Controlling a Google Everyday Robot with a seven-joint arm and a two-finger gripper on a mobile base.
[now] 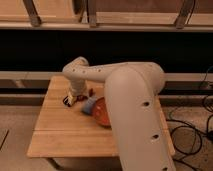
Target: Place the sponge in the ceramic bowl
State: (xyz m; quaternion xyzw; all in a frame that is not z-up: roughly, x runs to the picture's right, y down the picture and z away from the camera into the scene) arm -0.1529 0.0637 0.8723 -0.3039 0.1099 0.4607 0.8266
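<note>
The ceramic bowl point(102, 113) is orange-red and sits mid-table, its right part hidden behind my big white arm. The sponge point(88, 105), a small blue pad, lies at the bowl's left rim; I cannot tell whether it rests on the rim or on the table beside it. My gripper point(70, 99) hangs down from the wrist just left of the sponge, low over the table, with a dark shape at its tip. It is apart from the sponge.
The wooden table point(65, 135) has its front edge toward me and its left edge near the gripper. A small dark-red lump point(91, 91) lies behind the sponge. Dark shelving runs behind the table. Cables lie on the floor at right point(192, 125).
</note>
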